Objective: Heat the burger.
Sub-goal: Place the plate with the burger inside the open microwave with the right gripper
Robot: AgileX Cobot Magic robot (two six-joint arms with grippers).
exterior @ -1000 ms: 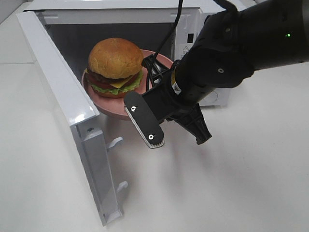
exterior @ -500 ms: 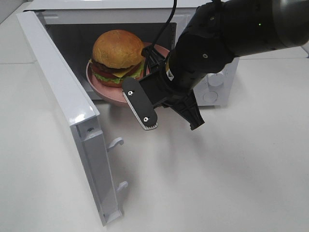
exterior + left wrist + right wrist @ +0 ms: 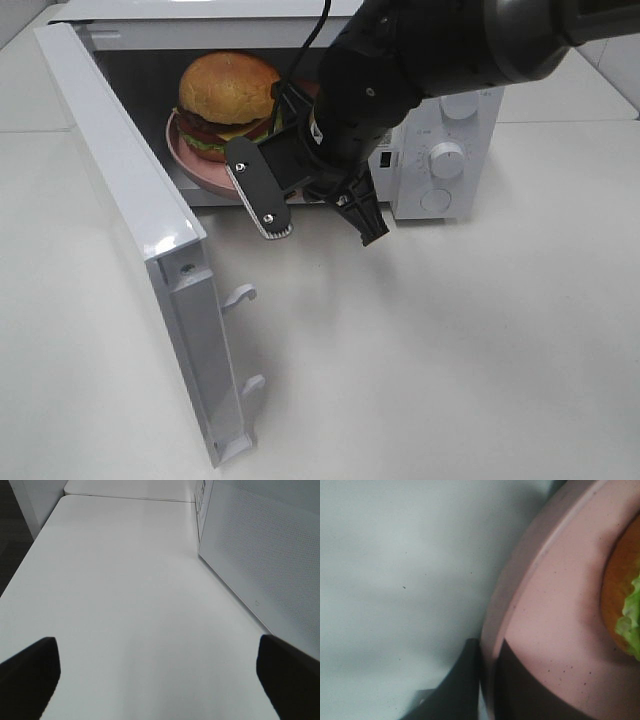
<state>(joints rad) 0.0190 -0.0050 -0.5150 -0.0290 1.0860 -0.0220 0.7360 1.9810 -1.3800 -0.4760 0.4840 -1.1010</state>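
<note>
A white table (image 3: 480, 350) is being occupied by a white microwave (image 3: 478, 165), which is being seen toward twelve o'clock in the high view. Its door (image 3: 110, 170) is being held wide open, swung out toward seven o'clock, with two latch hooks (image 3: 240, 293) being shown on its free edge. A pink plate (image 3: 200, 177) is being seen within the cavity's opening, at about eleven o'clock. Round knobs (image 3: 447, 160) are being displayed on the control panel, at one o'clock.
</note>
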